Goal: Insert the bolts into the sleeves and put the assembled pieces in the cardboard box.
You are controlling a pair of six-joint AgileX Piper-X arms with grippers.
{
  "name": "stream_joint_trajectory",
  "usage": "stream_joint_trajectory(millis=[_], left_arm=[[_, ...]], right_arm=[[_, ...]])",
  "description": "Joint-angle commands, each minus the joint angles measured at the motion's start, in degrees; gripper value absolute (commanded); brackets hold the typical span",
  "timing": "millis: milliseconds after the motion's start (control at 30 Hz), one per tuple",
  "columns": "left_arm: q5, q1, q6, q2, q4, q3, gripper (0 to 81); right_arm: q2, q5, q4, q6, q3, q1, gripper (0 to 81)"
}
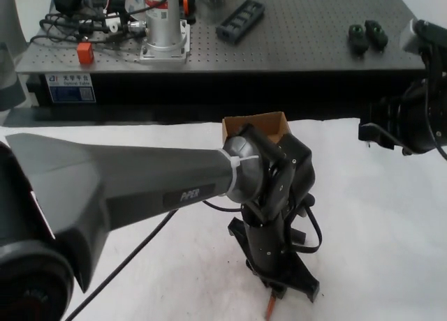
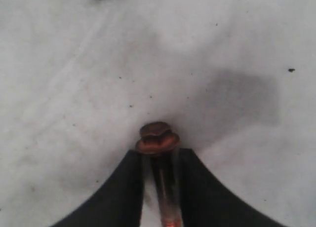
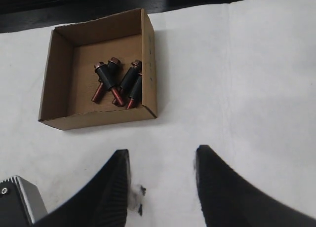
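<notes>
You have one bolt [image 2: 158,138] pinched head-out between the closed fingers of the left gripper [image 2: 160,157], low over the white cloth [image 2: 74,64]; whether it touches the cloth is hard to make out. Your box [image 3: 59,74] sits on that cloth with what look like four sleeved bolts [image 3: 118,84] heaped in one corner, overlapping so the count is unsure, and the right gripper [image 3: 163,180] hangs near it with fingers spread. Behind the cloth is a dark perforated bench [image 1: 293,52] carrying one metal post [image 1: 164,28], one black tray [image 1: 241,19] and two small dark pieces [image 1: 367,36], and in the high view the left arm [image 1: 140,181] hides most of the box.
</notes>
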Motion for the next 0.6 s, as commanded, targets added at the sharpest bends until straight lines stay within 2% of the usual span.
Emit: stream_joint_trajectory(millis=[0, 100, 300, 567], left_arm=[[-0.3, -0.1, 1.2, 0.6, 0.6, -0.3, 1.2], [-1.1, -0.1, 1.9, 0.2, 1.1, -0.3, 0.0], [-11.6, 1.0, 4.2, -5.8, 6.4, 1.3, 0.6], [-11.9, 6.2, 0.4, -27.3, -4.7, 22.3, 0.6]], right_arm=[[-1.1, -0.4, -0.2, -0.1, -0.3, 0.1, 32.4], [-1.1, -0.4, 1.2, -1.0, -0.3, 0.5, 32.4], [2.5, 0.2, 9.2, -14.7, -1.3, 5.3, 32.4], [17.8, 4.0, 14.6, -22.6, -8.3, 12.4, 32.4]])
